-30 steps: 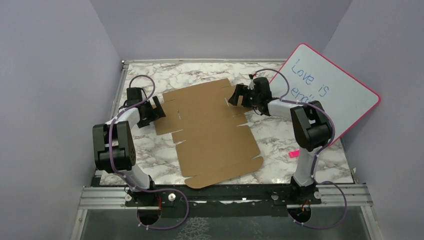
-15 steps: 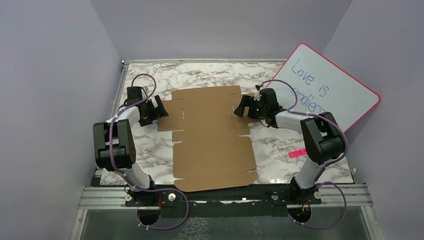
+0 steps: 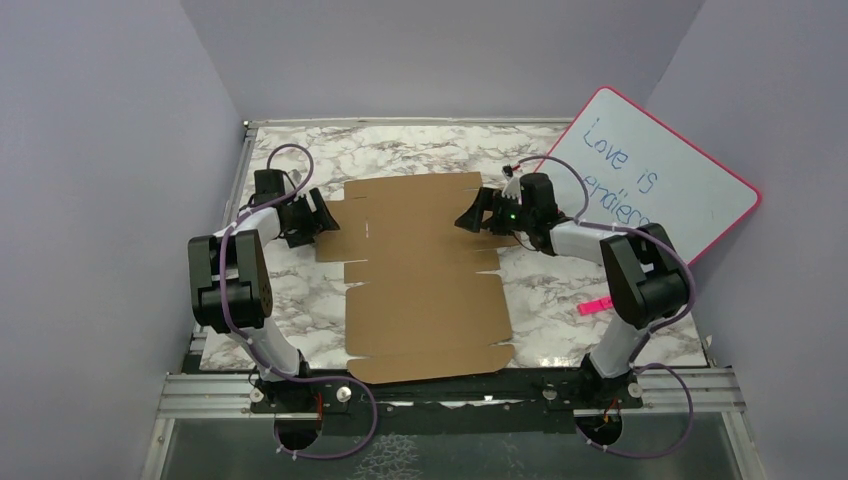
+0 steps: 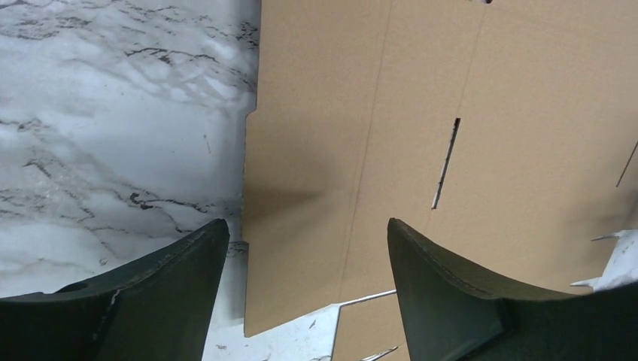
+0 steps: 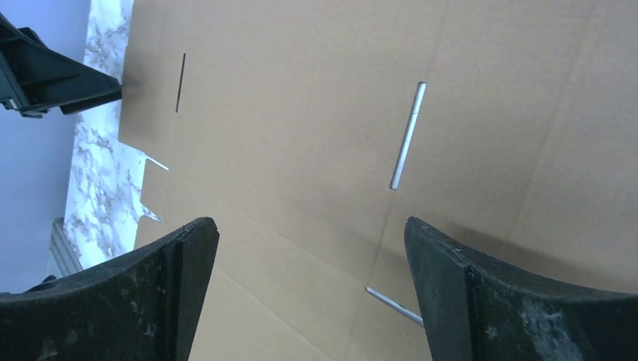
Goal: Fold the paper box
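The paper box (image 3: 425, 280) is a flat brown die-cut cardboard sheet with flaps and slits, lying square on the marble table. My left gripper (image 3: 320, 216) stands at the sheet's left flap, open. In the left wrist view its jaws (image 4: 307, 226) straddle that flap's edge (image 4: 301, 248), with nothing pinched. My right gripper (image 3: 468, 218) hovers over the sheet's far right part, wide open. The right wrist view shows bare cardboard (image 5: 301, 113) and a slit (image 5: 406, 135) between its fingers (image 5: 173, 286), which hold nothing.
A pink-rimmed whiteboard (image 3: 660, 185) with blue writing leans against the right wall behind the right arm. A small pink item (image 3: 588, 307) lies on the table (image 3: 400, 150) at the right. Purple walls close in the left, back and right sides.
The sheet has been swung from skewed to square on the table. The right gripper moved toward the front and lifted slightly. The left gripper edged onto the left flap and its jaws narrowed a little.
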Controlling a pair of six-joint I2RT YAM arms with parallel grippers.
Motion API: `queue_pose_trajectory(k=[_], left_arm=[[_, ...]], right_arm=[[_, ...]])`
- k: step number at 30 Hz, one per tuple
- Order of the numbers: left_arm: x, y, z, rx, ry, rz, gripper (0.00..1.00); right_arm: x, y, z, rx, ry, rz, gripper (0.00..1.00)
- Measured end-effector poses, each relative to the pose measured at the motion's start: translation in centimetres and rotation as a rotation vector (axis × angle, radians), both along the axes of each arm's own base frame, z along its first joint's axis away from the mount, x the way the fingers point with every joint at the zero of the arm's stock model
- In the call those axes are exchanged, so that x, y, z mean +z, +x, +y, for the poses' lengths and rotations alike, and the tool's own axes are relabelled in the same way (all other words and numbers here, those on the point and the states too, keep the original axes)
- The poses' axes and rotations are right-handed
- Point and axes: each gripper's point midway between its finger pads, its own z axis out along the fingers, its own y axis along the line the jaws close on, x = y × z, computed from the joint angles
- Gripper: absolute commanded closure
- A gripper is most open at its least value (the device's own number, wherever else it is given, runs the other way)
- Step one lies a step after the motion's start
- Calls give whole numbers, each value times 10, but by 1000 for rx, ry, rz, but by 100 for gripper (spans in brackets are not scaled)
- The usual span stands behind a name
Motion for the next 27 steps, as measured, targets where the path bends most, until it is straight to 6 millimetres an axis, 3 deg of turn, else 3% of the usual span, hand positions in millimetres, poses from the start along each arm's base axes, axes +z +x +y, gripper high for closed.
queue_pose_trajectory(k=[8,18,22,27], left_arm=[[-1,3,-7,-29,-39,0,39],[4,-4,-10,-38,-46,-6,47],[18,-7,-24,-70,-30,-35,55],[19,-14,-47,-126,33,-23,61]], right_arm=[[-24,-2,15,43,57,62,1],[-23,1,19,39,87,43,1],[-24,0,19,39,87,43,1],[-24,0,18,39,89,37,1]])
